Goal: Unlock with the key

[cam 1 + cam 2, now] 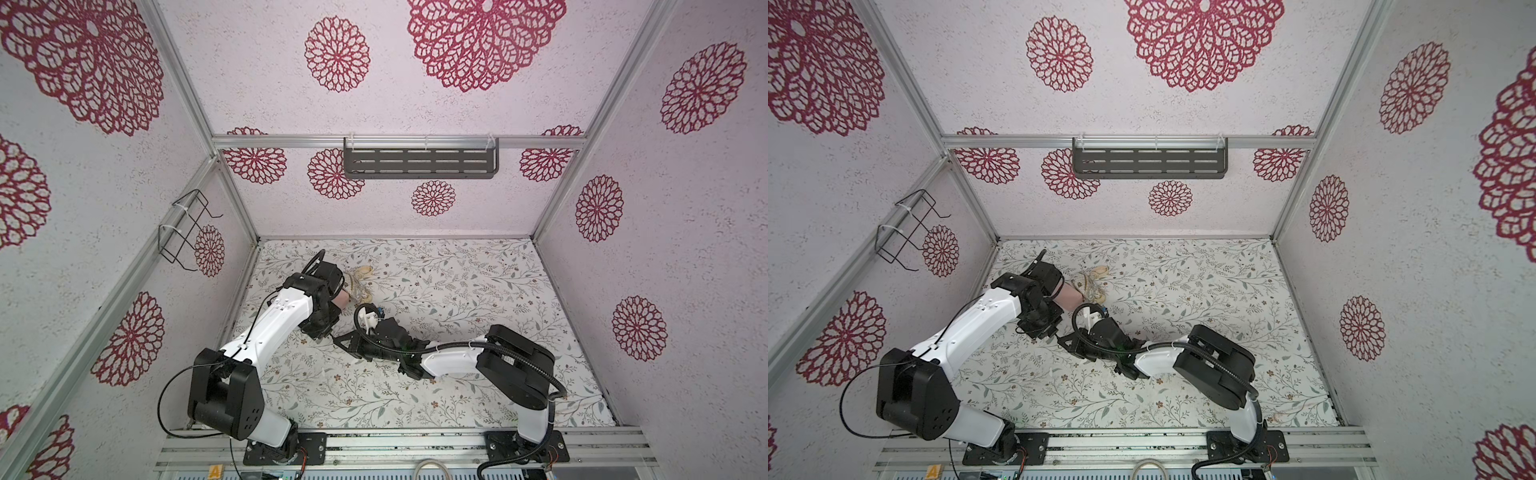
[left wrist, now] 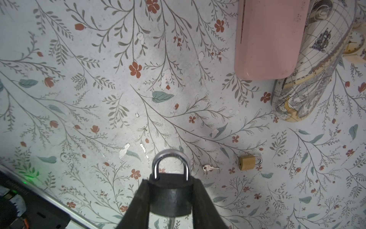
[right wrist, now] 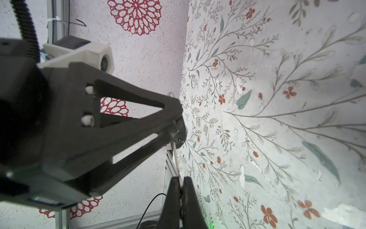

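Note:
In the left wrist view my left gripper (image 2: pixel 170 183) is shut on the black padlock (image 2: pixel 170 195), one finger on each side of its body. The silver shackle (image 2: pixel 170 162) stands closed above the fingertips. The right wrist view shows my right gripper (image 3: pixel 179 180) shut on the silver key (image 3: pixel 176 158). The key's blade reaches up into the underside of the padlock (image 3: pixel 178 135). That blade also shows below the lock as key (image 2: pixel 172 221). In both top views the two grippers, left gripper (image 1: pixel 324 330) and right gripper (image 1: pixel 341 340), meet above the left part of the table, and the lock is hidden.
A brass padlock (image 2: pixel 247 162) and a small spare key (image 2: pixel 210 168) lie on the floral table. A pink case (image 2: pixel 267 37), a map-print case (image 2: pixel 309 75) and a clock (image 2: pixel 356 45) sit beyond them. A grey shelf (image 1: pixel 419 160) hangs on the back wall and a wire rack (image 1: pixel 187 232) on the left wall.

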You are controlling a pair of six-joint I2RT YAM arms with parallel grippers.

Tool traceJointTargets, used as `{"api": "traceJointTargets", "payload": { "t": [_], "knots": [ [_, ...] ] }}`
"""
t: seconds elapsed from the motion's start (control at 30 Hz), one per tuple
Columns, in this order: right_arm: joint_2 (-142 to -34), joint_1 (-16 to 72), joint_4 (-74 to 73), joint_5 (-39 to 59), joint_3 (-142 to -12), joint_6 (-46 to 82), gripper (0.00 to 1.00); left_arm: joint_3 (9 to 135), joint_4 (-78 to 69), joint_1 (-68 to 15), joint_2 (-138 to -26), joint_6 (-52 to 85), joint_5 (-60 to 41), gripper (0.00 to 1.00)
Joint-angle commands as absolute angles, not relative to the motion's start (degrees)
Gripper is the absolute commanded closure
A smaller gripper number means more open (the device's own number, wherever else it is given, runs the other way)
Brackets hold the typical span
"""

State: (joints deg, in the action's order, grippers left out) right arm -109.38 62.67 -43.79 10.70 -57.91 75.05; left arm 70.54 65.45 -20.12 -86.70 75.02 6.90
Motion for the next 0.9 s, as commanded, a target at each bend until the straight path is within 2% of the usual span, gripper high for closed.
{"api": "traceJointTargets", "payload": {
  "t": [0.0, 0.87],
  "knots": [
    [-106.9, 62.5, -45.0, 9.6, -59.5, 74.8, 1.00, 71.1, 65.2, -20.4, -85.3, 75.8, 7.3, 1.00],
    [-107.1, 63.2, -41.7, 9.1, -59.9, 73.1, 1.00, 71.5, 64.8, -20.5, -84.1, 76.8, 7.7, 1.00]
  ]
}}
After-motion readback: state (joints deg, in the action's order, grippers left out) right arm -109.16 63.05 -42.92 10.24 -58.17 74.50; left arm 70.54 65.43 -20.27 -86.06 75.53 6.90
